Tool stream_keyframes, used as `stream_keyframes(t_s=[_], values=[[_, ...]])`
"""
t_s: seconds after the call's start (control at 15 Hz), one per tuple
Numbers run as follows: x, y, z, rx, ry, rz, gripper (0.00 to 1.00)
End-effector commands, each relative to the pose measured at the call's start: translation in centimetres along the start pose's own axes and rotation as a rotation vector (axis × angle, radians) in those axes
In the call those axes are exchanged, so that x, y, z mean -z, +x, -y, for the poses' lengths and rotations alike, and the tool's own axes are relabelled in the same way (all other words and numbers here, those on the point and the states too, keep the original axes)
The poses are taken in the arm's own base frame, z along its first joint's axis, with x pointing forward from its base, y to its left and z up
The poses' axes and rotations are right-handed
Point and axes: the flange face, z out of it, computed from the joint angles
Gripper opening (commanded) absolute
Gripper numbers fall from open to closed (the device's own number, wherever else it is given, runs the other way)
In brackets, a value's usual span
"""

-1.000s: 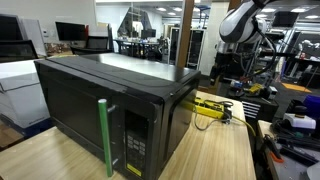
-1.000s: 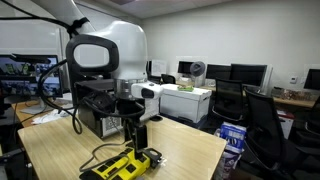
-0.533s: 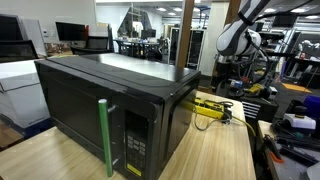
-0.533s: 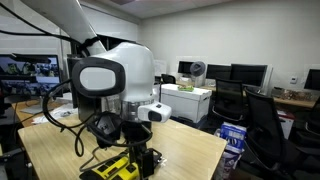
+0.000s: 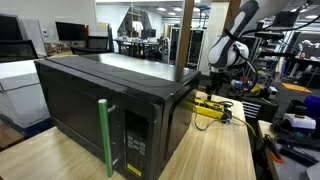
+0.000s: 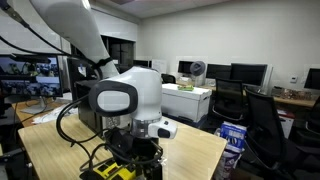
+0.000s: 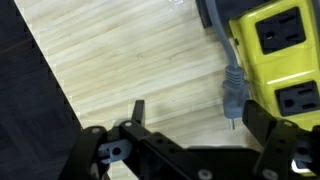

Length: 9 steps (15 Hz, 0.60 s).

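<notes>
Black microwave (image 5: 100,95) with green door handle (image 5: 104,133) takes up the left of the wooden table (image 5: 215,150) in an exterior view. Right of it, just past the microwave's side, the yellow power strip (image 5: 208,106) lies flat on the table. Gripper (image 5: 214,88) hangs close above the strip, pointing down; whether it touches the strip cannot be told. Wrist view: jaws spread wide, nothing held. One finger (image 7: 137,108) is over bare wood, and a grey plug (image 7: 232,95) sits between the fingers, beside the strip's long edge.
</notes>
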Motion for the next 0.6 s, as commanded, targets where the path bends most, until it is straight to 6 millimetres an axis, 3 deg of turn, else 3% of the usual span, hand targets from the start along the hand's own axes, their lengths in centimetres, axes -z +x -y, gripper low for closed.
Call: stream_keyframes(t_s=[0.0, 0.27, 0.53], values=[[-1.7, 0.9, 0.9, 0.044, -0.005, 0.01, 1.0], [-2.1, 1.8, 1.7, 0.078, -0.01, 0.018, 1.0], [-2.0, 2.1, 0.4, 0.079, -0.05, 0.023, 1.0]])
